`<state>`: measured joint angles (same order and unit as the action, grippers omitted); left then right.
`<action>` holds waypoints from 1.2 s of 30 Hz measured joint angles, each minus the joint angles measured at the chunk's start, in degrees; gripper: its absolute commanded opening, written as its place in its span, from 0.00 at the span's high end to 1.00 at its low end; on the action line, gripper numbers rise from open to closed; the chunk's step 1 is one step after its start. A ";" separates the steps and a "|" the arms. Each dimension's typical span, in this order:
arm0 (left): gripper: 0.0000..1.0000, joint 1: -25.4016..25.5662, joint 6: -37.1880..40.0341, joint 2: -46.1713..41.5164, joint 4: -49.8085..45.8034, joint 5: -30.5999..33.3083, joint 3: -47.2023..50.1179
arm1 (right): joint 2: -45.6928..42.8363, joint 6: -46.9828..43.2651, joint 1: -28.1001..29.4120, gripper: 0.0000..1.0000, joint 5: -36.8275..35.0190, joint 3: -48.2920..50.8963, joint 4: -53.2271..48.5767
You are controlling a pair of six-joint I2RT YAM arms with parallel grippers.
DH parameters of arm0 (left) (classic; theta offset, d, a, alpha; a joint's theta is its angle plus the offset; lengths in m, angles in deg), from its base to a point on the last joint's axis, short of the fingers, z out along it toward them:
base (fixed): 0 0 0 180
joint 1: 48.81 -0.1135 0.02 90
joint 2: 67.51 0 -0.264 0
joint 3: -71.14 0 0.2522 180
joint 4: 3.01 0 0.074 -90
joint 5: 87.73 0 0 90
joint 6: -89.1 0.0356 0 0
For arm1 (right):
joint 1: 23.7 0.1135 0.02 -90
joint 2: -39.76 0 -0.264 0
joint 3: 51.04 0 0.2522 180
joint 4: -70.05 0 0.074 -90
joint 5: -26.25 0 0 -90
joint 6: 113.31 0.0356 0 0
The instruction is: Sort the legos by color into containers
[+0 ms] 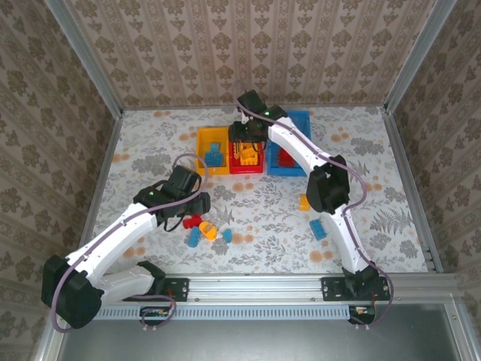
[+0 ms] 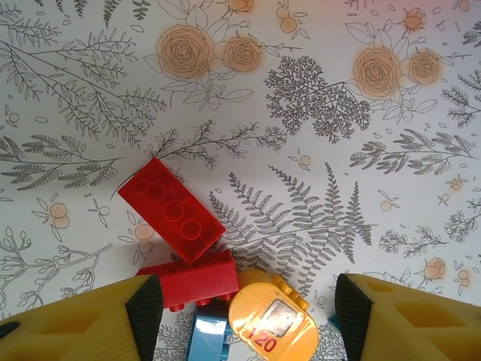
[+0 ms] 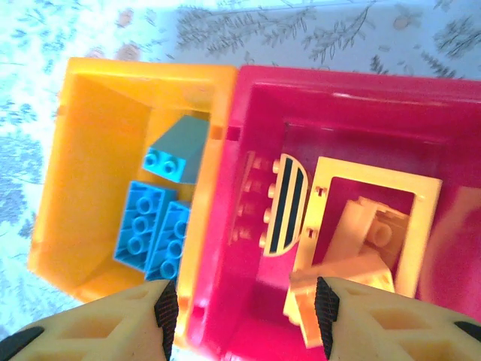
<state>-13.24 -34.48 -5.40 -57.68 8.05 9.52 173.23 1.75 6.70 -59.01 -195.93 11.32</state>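
Floral-printed tabletop, damask-patterned walls, aluminium rail along near edge

yellow bin, red bin and blue bin stand side by side. blue bricks lie in the yellow one, yellow pieces in the red. two red bricks touch on the desk.

Blue bricks are seen in the yellow bin at frame left, yellow pieces, an open frame among them, in the touching red bin at right, and the right gripper is spread apart along the bottom edge.
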 measured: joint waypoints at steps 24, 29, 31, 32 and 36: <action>0.32 26.49 22.84 36.35 11.10 -8.61 -24.70 | -67.87 1.40 -4.00 0.29 -9.31 67.67 7.76; 0.31 31.56 22.73 48.11 12.04 -8.17 -37.31 | -73.83 3.28 -9.01 0.26 -14.91 67.06 0.55; 0.30 32.72 22.75 50.73 11.58 -8.22 -40.39 | -73.90 4.31 -10.73 0.25 -17.31 65.68 -3.80; 0.30 33.14 22.75 52.39 10.91 -8.24 -42.71 | -73.90 5.09 -11.98 0.24 -18.40 64.89 -6.01; 0.30 34.12 21.99 60.13 7.48 -9.07 -54.58 | -74.71 7.39 -17.59 0.22 -22.03 60.94 -12.68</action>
<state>20.88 -12.49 54.73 -50.20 -1.02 -45.05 98.53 9.14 -10.90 -81.05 -134.99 -1.36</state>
